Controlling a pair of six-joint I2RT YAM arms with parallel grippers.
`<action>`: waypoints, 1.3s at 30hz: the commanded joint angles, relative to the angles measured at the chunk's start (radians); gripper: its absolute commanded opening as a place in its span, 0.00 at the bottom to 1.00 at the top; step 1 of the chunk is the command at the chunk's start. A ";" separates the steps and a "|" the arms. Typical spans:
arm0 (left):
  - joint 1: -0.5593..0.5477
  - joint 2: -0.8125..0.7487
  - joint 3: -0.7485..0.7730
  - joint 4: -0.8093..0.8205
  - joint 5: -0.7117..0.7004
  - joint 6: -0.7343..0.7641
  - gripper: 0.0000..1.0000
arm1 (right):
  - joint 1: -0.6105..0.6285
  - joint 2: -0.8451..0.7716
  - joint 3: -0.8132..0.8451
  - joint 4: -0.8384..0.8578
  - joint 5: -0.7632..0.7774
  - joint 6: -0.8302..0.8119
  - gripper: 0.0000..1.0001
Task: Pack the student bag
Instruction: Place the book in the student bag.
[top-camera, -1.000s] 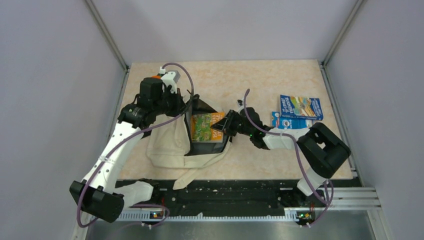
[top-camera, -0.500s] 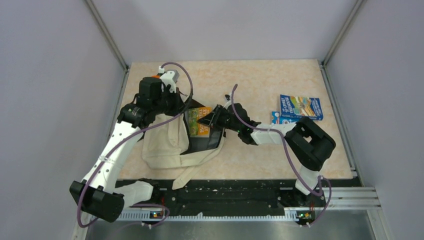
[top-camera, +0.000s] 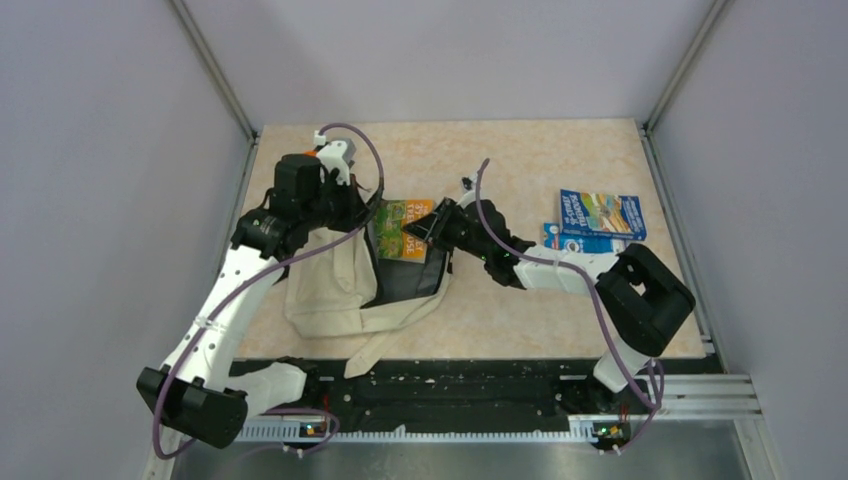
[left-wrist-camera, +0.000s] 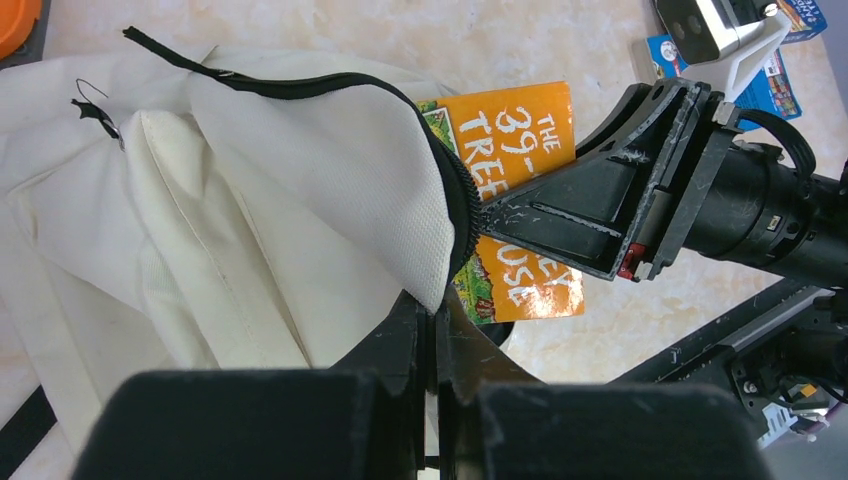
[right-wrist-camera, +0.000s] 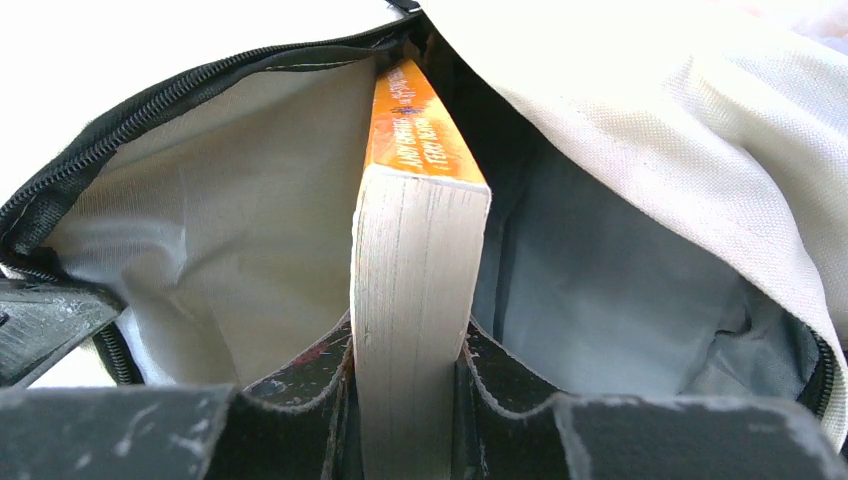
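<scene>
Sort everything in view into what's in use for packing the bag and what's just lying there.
In use:
student bag, opening edge pinched by the left pincer
orange book, clamped in the right pincer, at the bag's mouth

Lying about:
two blue booklets, together at far right, untouched

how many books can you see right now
3. An orange book is pinched in the right gripper at the mouth of the student bag. Two blue books lie on the table's right side, one overlapping the other. More could be hidden inside the bag.
</scene>
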 joint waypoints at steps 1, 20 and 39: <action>0.003 -0.047 0.065 0.070 0.011 0.017 0.00 | 0.004 -0.046 0.049 0.139 -0.017 0.001 0.00; 0.003 0.006 0.040 0.106 0.097 -0.002 0.00 | 0.097 0.429 0.371 0.070 -0.037 -0.086 0.00; 0.005 -0.012 -0.032 0.106 -0.092 0.036 0.00 | 0.097 0.207 0.208 -0.095 0.152 -0.309 0.89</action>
